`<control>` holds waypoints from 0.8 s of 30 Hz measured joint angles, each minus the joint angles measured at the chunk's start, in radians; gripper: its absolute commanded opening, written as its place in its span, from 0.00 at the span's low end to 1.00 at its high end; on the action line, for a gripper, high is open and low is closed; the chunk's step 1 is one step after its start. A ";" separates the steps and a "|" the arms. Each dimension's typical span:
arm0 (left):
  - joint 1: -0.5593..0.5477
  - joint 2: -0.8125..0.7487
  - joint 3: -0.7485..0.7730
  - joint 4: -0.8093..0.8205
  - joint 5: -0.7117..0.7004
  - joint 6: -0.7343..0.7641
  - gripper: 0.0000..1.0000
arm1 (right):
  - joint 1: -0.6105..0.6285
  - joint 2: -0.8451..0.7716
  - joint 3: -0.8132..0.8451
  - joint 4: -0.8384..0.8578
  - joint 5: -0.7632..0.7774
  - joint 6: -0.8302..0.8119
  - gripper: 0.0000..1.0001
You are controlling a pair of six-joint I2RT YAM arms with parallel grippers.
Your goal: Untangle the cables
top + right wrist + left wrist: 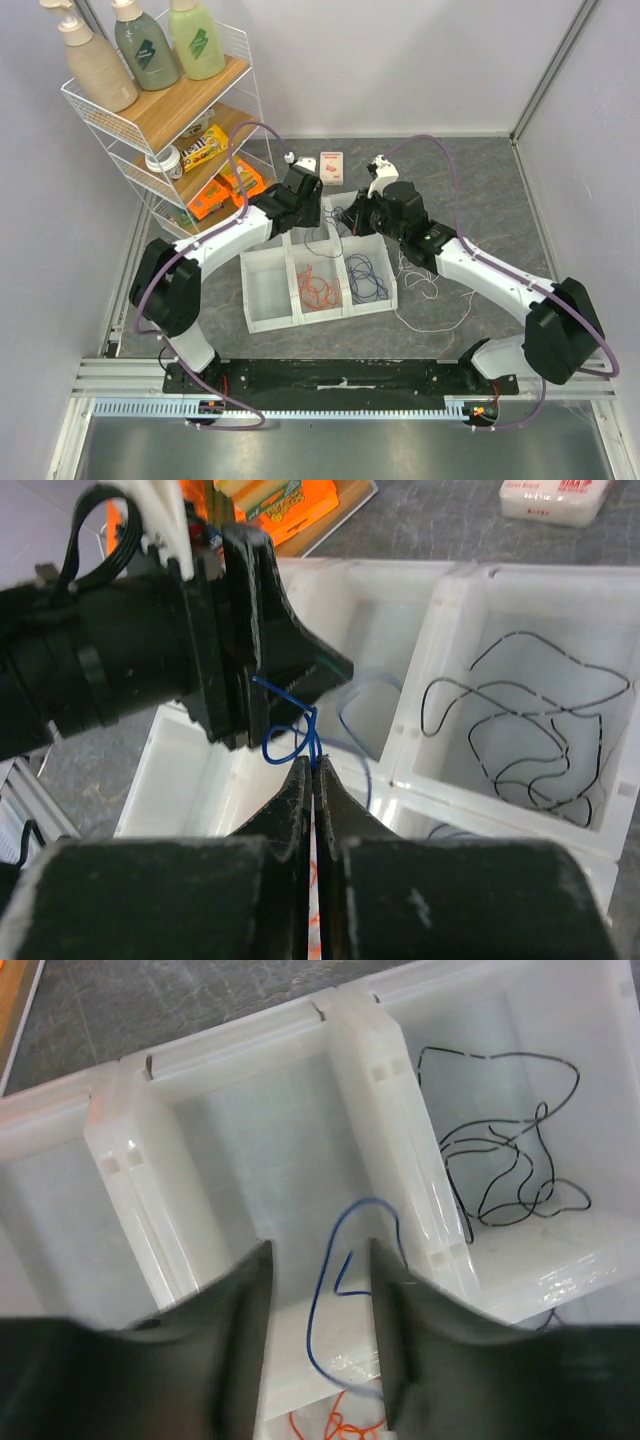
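Note:
A white divided tray holds an orange-red cable in its front middle compartment and a blue-purple cable in the front right one. A black cable lies in a back compartment, also in the left wrist view. A white cable lies on the table right of the tray. My right gripper is shut on a thin blue cable above the tray. My left gripper is open, and the blue cable hangs between its fingers. Both grippers meet over the tray's back row.
A wire shelf with bottles and snack packs stands at the back left, close to the left arm. A small white box lies behind the tray. Grey walls close in the table at the back and right.

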State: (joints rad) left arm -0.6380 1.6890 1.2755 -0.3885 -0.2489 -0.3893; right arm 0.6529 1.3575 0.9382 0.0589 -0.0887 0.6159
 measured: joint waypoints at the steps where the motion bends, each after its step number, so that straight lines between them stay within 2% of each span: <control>1: 0.006 0.003 0.002 -0.002 -0.002 -0.005 0.79 | 0.000 0.022 0.022 0.000 0.005 -0.002 0.00; 2: 0.010 0.003 0.002 -0.006 -0.003 -0.010 0.89 | 0.000 0.037 0.037 0.000 0.008 -0.003 0.00; 3: 0.012 -0.002 0.002 -0.008 -0.005 -0.019 0.91 | 0.000 0.059 0.060 0.000 0.011 -0.004 0.00; 8: 0.012 -0.081 -0.044 -0.032 0.008 -0.046 0.92 | 0.000 0.122 0.142 0.001 0.019 -0.004 0.00; 10: 0.012 -0.183 -0.118 -0.043 0.023 -0.063 0.91 | 0.000 0.139 0.167 0.001 0.021 -0.003 0.00; 14: 0.011 -0.488 -0.254 -0.083 0.050 -0.077 0.93 | 0.000 0.201 0.216 0.032 0.012 0.006 0.00; 18: 0.010 -0.792 -0.312 -0.089 0.097 -0.077 0.96 | 0.006 0.302 0.273 0.061 0.004 0.023 0.00; 24: 0.010 -0.990 -0.315 -0.082 0.146 -0.077 0.99 | 0.034 0.463 0.375 0.058 0.007 0.018 0.00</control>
State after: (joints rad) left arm -0.6277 0.6991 0.9600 -0.4706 -0.1028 -0.4660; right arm 0.6865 1.8210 1.3128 0.1173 -0.0818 0.6338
